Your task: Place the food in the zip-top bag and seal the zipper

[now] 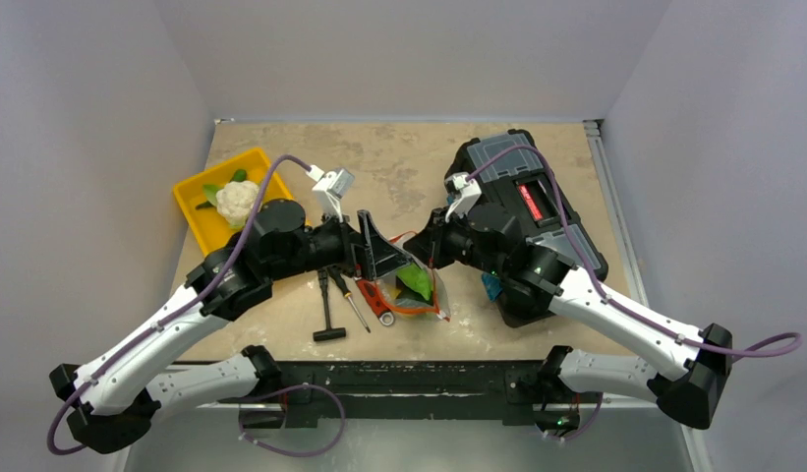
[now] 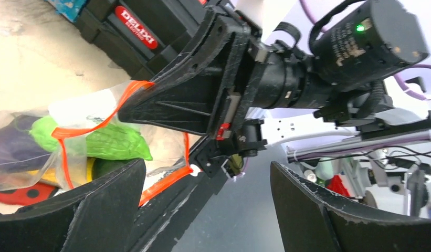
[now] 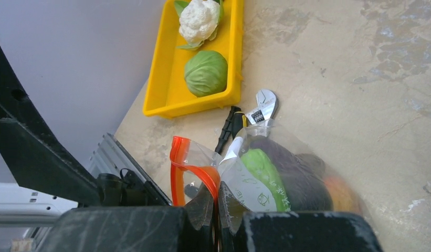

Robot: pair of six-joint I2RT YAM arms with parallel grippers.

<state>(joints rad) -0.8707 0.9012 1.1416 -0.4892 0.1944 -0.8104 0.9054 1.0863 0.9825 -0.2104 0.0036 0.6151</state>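
right wrist: right fingers (image 3: 145, 231) pinch crinkly clear zip-top bag (image 3: 255, 181), left fingers (image 2: 82, 212) wide.

Far centre of table (image 1: 399, 157) open. Toolbox (image 1: 522, 162) walls right side. Hand tools (image 1: 326, 307) crowd left of zip-top bag (image 1: 424, 295). Yellow tray (image 1: 204, 228) at far left.

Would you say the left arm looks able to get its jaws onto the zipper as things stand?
Probably yes. The left gripper has its jaws open, with the zipper running just past one of them and nothing between. The right gripper, jaws shut on the bag close by, leaves little room.
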